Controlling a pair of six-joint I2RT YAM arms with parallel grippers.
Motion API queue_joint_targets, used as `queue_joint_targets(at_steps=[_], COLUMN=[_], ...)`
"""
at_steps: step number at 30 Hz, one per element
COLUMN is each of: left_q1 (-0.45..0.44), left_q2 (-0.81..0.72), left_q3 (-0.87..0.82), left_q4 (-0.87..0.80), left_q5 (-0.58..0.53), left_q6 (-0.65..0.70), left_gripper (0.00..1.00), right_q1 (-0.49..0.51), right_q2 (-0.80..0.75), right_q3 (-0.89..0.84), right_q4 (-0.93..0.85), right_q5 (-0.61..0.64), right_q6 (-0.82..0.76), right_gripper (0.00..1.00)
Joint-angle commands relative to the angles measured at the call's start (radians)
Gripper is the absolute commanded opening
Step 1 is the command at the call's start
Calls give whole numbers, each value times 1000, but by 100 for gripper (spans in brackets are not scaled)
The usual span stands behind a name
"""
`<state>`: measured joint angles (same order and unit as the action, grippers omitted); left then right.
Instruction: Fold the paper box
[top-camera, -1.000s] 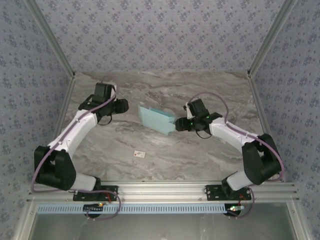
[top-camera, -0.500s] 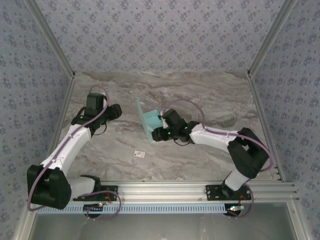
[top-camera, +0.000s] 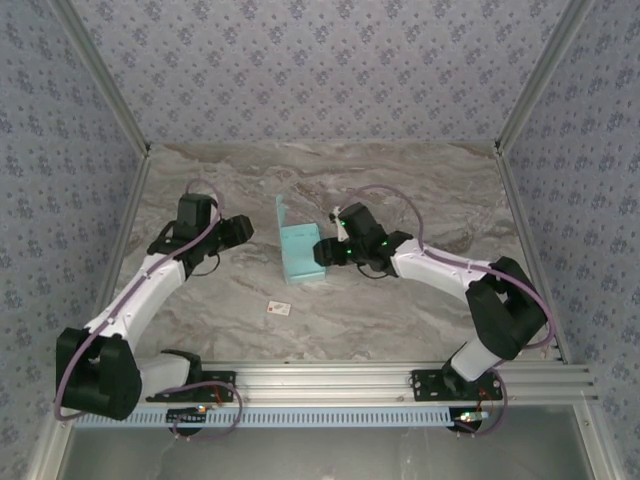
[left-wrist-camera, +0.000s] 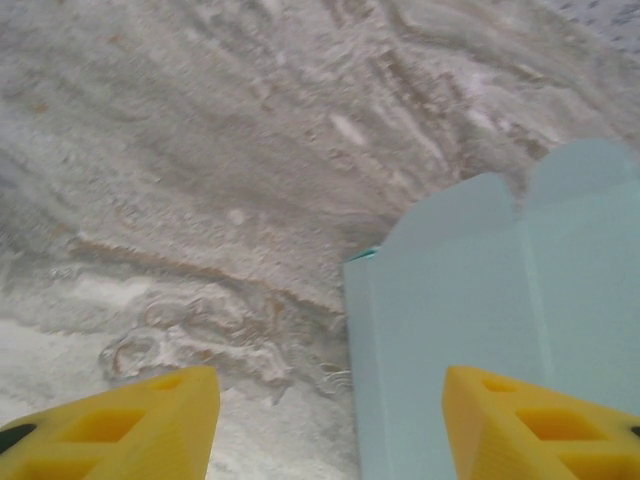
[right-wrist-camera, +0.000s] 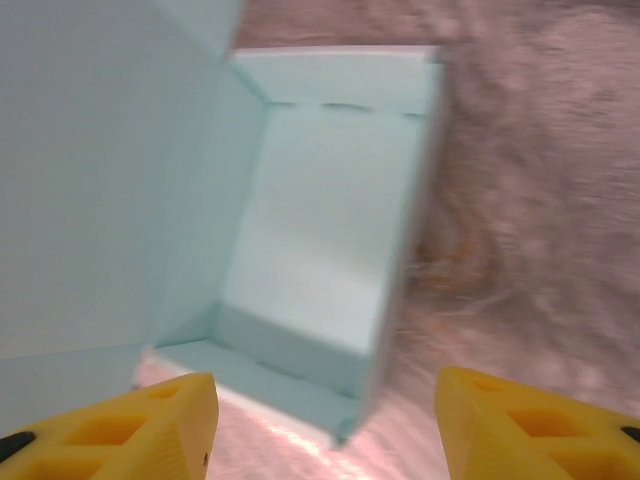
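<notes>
Progress looks partway. In the top view, the paper box (top-camera: 302, 255) sits near the middle of the tabletop (top-camera: 420, 310). Its walls are raised into a shallow tray and one long panel stands upright on its left side, so closing it appears to be what is left. The left tool (top-camera: 243, 228) hangs apart on the box's left, and the right tool (top-camera: 322, 250) is just beside its right wall. In the left wrist view, the left tool is spread and empty, with the box ahead. In the right wrist view, the right tool is spread too, pinching nothing and facing the open inside.
</notes>
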<state>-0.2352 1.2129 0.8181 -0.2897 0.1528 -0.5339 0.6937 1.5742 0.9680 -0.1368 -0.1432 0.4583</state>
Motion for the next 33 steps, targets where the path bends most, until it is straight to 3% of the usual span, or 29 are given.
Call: queue_joint_targets(at_steps=[1,10,19,28,33], left_q1=[11,-71,-200,-259,-229], left_q2=[85,380,649,888,893], left_q3=[-19,84,368,742,836], left_q4=[60,160,150,23,-43], left_q5=[-28,49,106,208,189], left_q6=[-18,-31,-38,12,53], left_gripper=[56,52,51,50,52], right_q1=[-30,-120,-174,-156,-81], right_q2=[-9,-28,-79,-131,-116], right_q3=[-39,-73,-127,-250,-267], right_q4=[-52,-93,-156,-65,28], right_q5=[-9,1,-9,-56,-37], right_q6=[-21,-16,-31,39,87], right_gripper=[61,61,60,46,38])
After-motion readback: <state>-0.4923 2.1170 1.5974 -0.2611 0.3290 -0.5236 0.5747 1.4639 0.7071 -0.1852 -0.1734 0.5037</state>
